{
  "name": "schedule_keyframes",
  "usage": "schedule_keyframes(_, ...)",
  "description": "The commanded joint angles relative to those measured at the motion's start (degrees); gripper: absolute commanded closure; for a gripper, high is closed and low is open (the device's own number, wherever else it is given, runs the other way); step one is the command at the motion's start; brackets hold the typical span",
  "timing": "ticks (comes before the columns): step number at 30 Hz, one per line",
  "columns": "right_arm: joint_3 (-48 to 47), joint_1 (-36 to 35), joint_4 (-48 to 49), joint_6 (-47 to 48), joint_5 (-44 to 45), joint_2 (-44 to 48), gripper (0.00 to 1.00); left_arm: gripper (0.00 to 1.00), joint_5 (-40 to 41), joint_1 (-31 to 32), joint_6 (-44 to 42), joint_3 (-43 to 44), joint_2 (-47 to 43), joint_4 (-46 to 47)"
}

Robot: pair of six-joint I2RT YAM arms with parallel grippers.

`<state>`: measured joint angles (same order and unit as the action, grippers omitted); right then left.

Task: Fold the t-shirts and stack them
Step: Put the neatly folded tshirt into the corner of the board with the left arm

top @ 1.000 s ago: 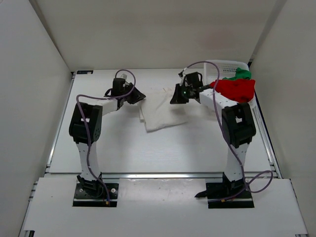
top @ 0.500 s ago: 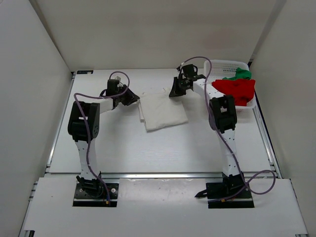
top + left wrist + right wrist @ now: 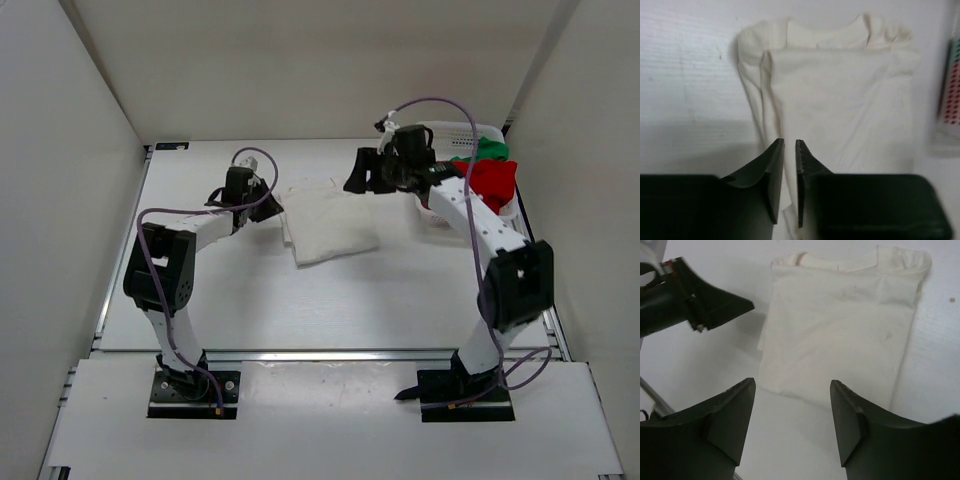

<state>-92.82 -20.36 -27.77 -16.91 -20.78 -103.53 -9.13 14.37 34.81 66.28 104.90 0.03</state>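
The cream-white t-shirt (image 3: 327, 226) lies folded flat on the table, also seen in the left wrist view (image 3: 840, 100) and the right wrist view (image 3: 840, 335). My left gripper (image 3: 268, 205) is at its left edge; its jaws (image 3: 790, 141) stand a narrow slit apart, and the cloth shows through from below. My right gripper (image 3: 358, 178) hovers at the shirt's far right corner, open wide (image 3: 792, 381) with nothing between its fingers. The red t-shirt (image 3: 492, 181) and the green t-shirt (image 3: 490, 150) are heaped in the basket.
A white mesh basket (image 3: 447, 130) stands at the back right, and its side shows at the right edge of the left wrist view (image 3: 950, 100). White walls close the table on three sides. The left gripper's fingers (image 3: 715, 302) show in the right wrist view.
My right gripper has opened wide and its arm has swung out to the right. The left gripper's jaws have narrowed a little and it has shifted slightly nearer. The cream-white shirt has stayed put.
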Motion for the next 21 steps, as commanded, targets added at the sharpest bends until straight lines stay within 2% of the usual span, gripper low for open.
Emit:
schedule_keyframes(1, 13.7, 0.1, 10.7, -2.7, -1.5, 8.3, 0.40, 0.69, 1.2, 0.6, -2.8, -2.5, 0.3, -1.8)
schedule_keyframes(7, 27.7, 0.2, 17.7, -4.5, -4.8, 14.8, 0.37, 0.42, -1.7, 1.4, -1.9, -4.1, 2.3, -0.8)
schedule_keyframes(11, 31.4, -1.3, 20.3, -4.9, -5.9, 15.2, 0.37, 0.36, -3.3, 2.9, -1.5, -2.6, 6.1, -0.6)
schedule_keyframes(13, 32.9, -1.5, 21.3, -5.4, -5.8, 15.2, 0.36, 0.38, -4.1, 3.5, -0.8, -2.3, 7.3, -0.6)
schedule_keyframes(16, 32.7, -2.9, 22.2, -5.6, -6.6, 14.4, 0.37, 0.46, -7.5, 3.7, 1.8, -3.5, 8.4, 4.5)
schedule_keyframes(17, 32.5, -3.2, 21.9, -4.9, -6.7, 14.1, 0.37, 0.51, -8.8, 3.6, 3.6, -3.8, 8.8, 6.6)
schedule_keyframes(18, 32.5, -3.9, 22.0, -4.8, -6.5, 13.2, 0.37, 0.69, -8.5, 3.8, 3.8, -2.7, 9.3, 6.7)
schedule_keyframes(21, 33.6, -3.6, 22.8, -5.2, -7.2, 12.7, 0.37, 0.96, -8.7, 3.8, 5.1, 0.4, 10.9, 6.1)
